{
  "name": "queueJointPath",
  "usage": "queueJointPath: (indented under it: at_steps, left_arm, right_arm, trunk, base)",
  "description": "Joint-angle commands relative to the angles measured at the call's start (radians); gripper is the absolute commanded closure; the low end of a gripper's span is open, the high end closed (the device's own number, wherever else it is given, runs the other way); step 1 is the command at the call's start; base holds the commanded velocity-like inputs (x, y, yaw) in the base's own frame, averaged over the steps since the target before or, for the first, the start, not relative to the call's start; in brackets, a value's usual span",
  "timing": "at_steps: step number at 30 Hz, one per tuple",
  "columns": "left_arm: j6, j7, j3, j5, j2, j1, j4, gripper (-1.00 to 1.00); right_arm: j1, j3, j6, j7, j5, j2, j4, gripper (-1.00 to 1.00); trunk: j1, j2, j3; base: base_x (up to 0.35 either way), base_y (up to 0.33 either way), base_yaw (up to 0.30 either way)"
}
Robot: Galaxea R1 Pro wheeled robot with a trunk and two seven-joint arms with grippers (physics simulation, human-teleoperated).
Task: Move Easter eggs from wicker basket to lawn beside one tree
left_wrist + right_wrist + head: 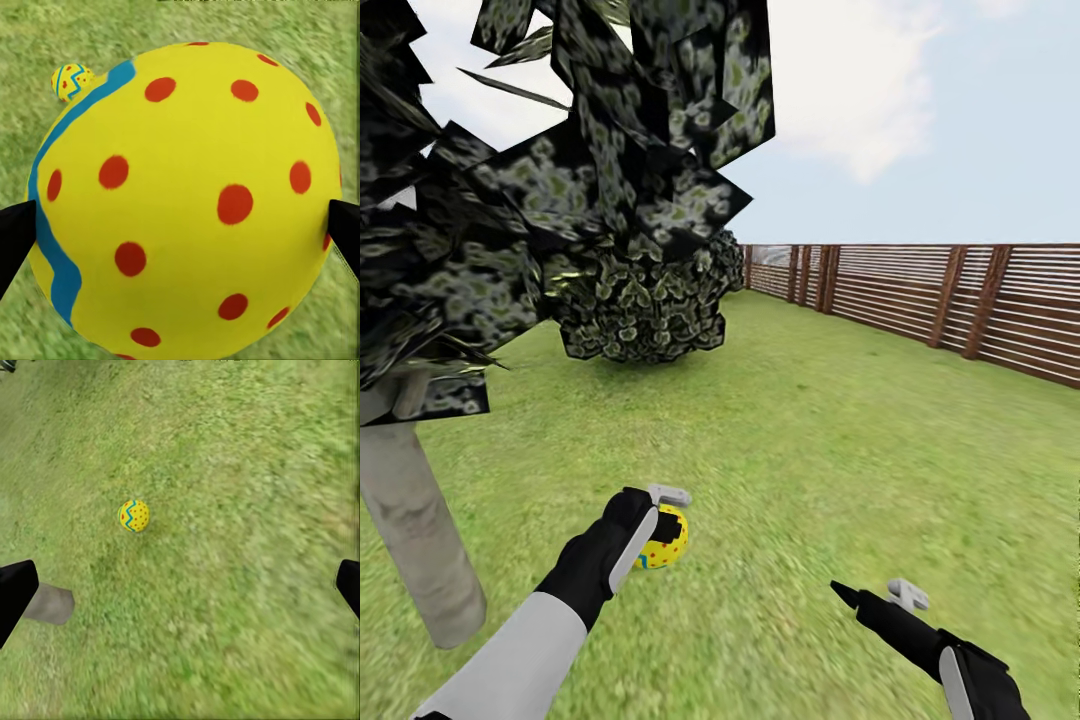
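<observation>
Left tool [660, 520] pinches red-dotted egg [187, 195] above lawn [810, 450], trunk [415, 530] at 9 o'clock. Zigzag egg [134, 515] already on grass. Lower gently beside it, then release. Right tool [880, 598] spread, empty.

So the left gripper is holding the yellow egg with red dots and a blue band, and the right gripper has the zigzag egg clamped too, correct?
Not quite. The left gripper does hold the yellow egg with red dots and a blue band, but the right gripper is open and holds nothing. The right wrist view shows the yellow egg with blue zigzags lying on the green grass lawn, apart from its fingers.
</observation>
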Motion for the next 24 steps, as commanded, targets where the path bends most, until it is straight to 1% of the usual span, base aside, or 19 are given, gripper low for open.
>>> queueJointPath:
  at_steps: [1,11,17,24]
  left_arm:
    - [0.003,0.01,-0.002,0.01,0.0,-0.001,-0.001,1.0]
    - [0.003,0.01,-0.002,0.01,0.0,-0.001,-0.001,1.0]
    - [0.003,0.01,-0.002,0.01,0.0,-0.001,-0.001,1.0]
    - [0.003,0.01,-0.002,0.01,0.0,-0.001,-0.001,1.0]
  right_arm:
    - [-0.001,-0.003,0.009,0.002,-0.007,0.001,0.0,-1.0]
    - [-0.001,-0.003,0.009,0.002,-0.007,0.001,0.0,-1.0]
    - [-0.001,0.001,0.009,0.002,-0.003,0.0,0.0,-1.0]
    - [-0.001,0.01,0.009,0.002,-0.001,0.001,0.0,-1.0]
  trunk:
    - [0.0,-0.001,-0.003]
    - [0.0,-0.001,-0.017]
    - [0.0,-0.001,-0.026]
    - [0.0,-0.001,-0.036]
  base:
    - [0.128,-0.278,0.0]
    - [0.134,-0.272,0.0]
    - [0.191,-0.158,0.0]
    - [0.203,-0.107,0.0]
